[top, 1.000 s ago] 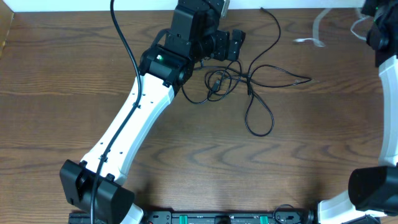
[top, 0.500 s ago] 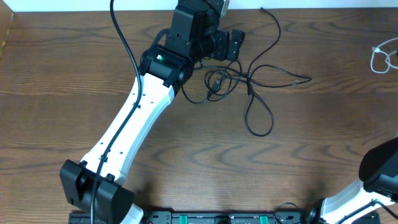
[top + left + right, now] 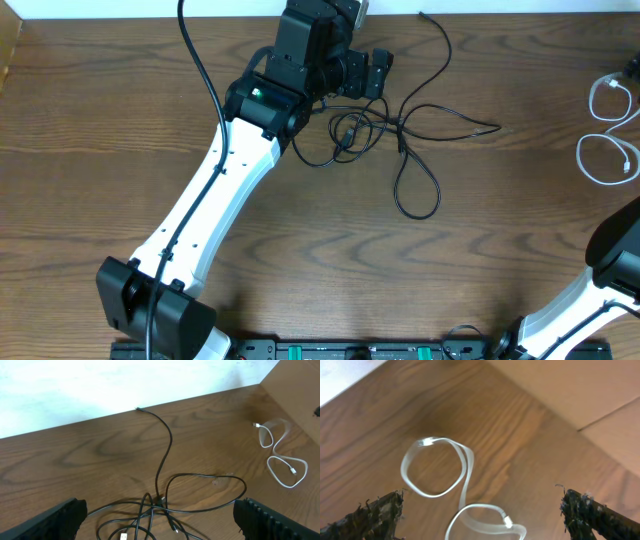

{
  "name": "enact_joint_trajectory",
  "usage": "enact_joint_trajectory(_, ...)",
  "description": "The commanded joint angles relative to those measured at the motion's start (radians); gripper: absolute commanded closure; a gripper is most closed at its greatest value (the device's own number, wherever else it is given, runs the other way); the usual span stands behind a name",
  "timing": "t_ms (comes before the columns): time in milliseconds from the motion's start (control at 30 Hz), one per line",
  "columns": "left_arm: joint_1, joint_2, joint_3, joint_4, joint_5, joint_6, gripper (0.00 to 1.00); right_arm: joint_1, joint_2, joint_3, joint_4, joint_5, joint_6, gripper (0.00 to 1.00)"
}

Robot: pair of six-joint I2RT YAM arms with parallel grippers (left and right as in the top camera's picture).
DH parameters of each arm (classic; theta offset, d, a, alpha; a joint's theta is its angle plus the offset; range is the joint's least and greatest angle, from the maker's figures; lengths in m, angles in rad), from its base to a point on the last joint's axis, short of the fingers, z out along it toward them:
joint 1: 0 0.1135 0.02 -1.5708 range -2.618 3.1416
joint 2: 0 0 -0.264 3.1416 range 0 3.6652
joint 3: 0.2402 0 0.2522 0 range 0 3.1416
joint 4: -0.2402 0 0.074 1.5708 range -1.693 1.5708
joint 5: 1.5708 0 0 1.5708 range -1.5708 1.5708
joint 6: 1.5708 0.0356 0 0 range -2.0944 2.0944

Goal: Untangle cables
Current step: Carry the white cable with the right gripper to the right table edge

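The black cable [image 3: 402, 140] lies in a loose tangle at the table's upper middle, with one strand running toward the back edge and a loop trailing toward the front. My left gripper [image 3: 378, 72] hovers open just left of the tangle. In the left wrist view the black cable [image 3: 158, 487] sits between and ahead of the left gripper's [image 3: 165, 520] wide-apart fingers. The white cable [image 3: 582, 155] lies alone in two loops at the right edge, well apart from the black one. My right gripper [image 3: 480, 517] stands open above the white cable [image 3: 468, 472], touching nothing.
A cardboard wall [image 3: 580, 390] rises just past the white cable on the right. The left arm's white link [image 3: 215, 190] crosses the table's left half diagonally. The right arm's base [image 3: 615, 265] fills the lower right corner. A white wall [image 3: 100, 385] borders the back edge.
My right gripper has opened and let go of the white cable, which was lifted at the upper right and now lies on the table at the right edge. The left arm and the black cable have not moved.
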Motion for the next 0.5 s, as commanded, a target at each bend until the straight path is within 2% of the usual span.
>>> enact_joint_trajectory(0, 0.004, 0.0, 0.016, -0.002, -0.007, 0.022, 0.02, 0.031, -0.024, 0.002, -0.022, -0.127, -0.023, 0.01)
enact_joint_trajectory(233, 0.004, 0.0, 0.016, -0.011, -0.007, 0.041, 0.01, 0.141, -0.078, 0.002, -0.05, -0.161, -0.047, 0.01)
enact_joint_trajectory(467, 0.055, 0.0, 0.016, -0.06, -0.006, 0.045, 0.02, 0.282, -0.144, 0.002, -0.084, -0.243, -0.17, 0.01)
